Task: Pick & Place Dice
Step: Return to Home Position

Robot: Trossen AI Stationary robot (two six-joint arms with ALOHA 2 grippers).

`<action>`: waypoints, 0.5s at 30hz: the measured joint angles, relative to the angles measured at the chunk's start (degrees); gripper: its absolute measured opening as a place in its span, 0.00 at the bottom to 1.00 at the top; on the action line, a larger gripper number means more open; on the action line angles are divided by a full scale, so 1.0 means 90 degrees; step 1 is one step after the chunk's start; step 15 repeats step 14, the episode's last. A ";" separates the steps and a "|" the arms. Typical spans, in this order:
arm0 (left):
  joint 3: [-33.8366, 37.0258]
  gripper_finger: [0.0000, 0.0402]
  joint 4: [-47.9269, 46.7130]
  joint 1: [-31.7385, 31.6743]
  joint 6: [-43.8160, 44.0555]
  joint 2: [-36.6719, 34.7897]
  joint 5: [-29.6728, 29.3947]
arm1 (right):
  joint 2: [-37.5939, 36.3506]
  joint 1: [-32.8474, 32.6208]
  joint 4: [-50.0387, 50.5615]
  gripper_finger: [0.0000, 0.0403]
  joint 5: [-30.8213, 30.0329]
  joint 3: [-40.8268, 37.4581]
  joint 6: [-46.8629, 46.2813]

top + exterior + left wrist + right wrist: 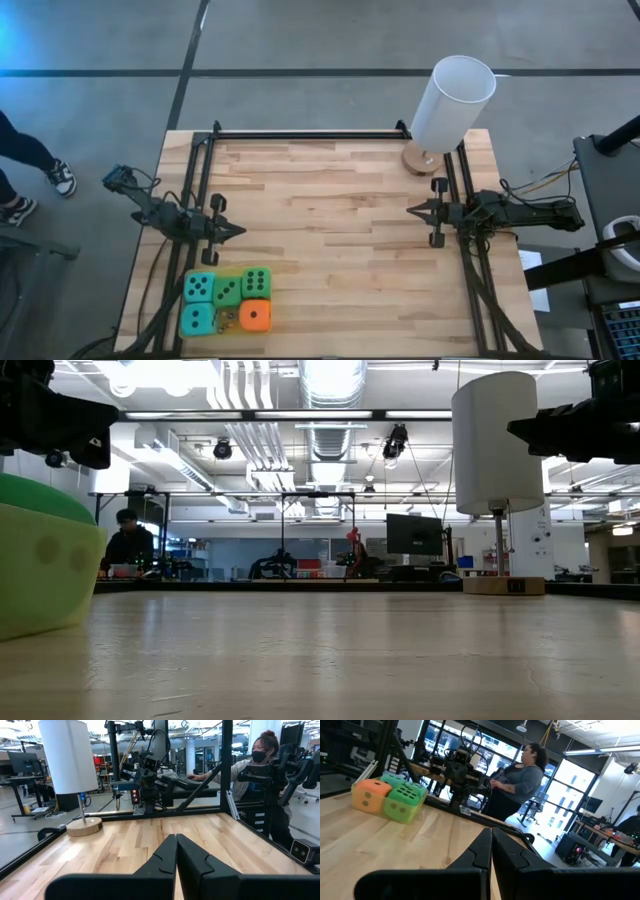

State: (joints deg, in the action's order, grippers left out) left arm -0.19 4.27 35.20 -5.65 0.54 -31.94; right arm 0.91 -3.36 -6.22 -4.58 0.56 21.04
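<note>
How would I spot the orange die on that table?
On the wooden table, look at the corner diagonally opposite the white cylinder, near the left gripper. Five dice huddle there; the orange die is the only one that is not teal or green.

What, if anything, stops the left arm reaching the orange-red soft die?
Probably nothing: shut left gripper sits near the dice cluster; orange-red soft die is at its corner, top uncovered.

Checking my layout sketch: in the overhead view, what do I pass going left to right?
A person's shoe → dice → right gripper. The left gripper overlaps the dice's span and the white cylinder the right gripper's, so both are omitted.
</note>
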 joint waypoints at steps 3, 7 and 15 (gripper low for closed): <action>0.0000 0.03 -0.0001 0.0000 0.0000 0.0000 0.0001 | 0.0000 0.0000 -0.0002 0.02 -0.0001 0.0000 0.0000; 0.0000 0.03 -0.0002 0.0000 0.0000 0.0000 0.0000 | 0.0000 0.0000 -0.0002 0.02 -0.0001 0.0000 0.0000; 0.0000 0.03 0.0000 0.0000 0.0000 0.0000 0.0001 | 0.0000 0.0000 -0.0002 0.02 0.0000 0.0000 0.0000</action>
